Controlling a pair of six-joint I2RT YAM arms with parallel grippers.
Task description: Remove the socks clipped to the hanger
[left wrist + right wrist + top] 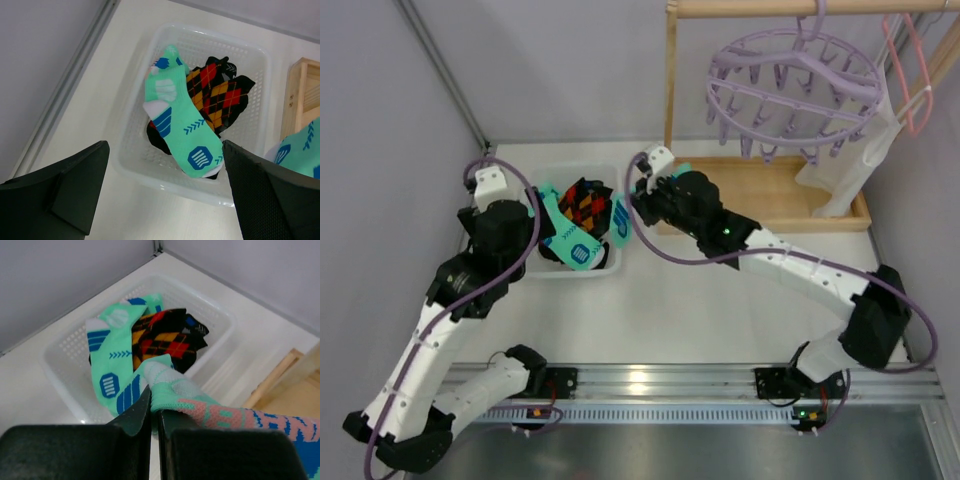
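Note:
The lavender ring hanger (795,85) hangs from the wooden rail at the top right, its pegs bare. My right gripper (155,410) is shut on a teal sock (200,400) and holds it by the right rim of the clear basket (608,268); this sock also shows in the top view (622,220). Inside the basket lie another teal sock (180,125) and an orange-red-black argyle sock (220,95) over a black one. My left gripper (165,195) is open and empty above the basket's left rim.
A white cloth (850,170) hangs at the hanger's right side, beside a pink wire hanger (910,70). The wooden rack's base tray (790,200) sits right of the basket, its post (670,80) rising behind my right gripper. Walls close in left and behind.

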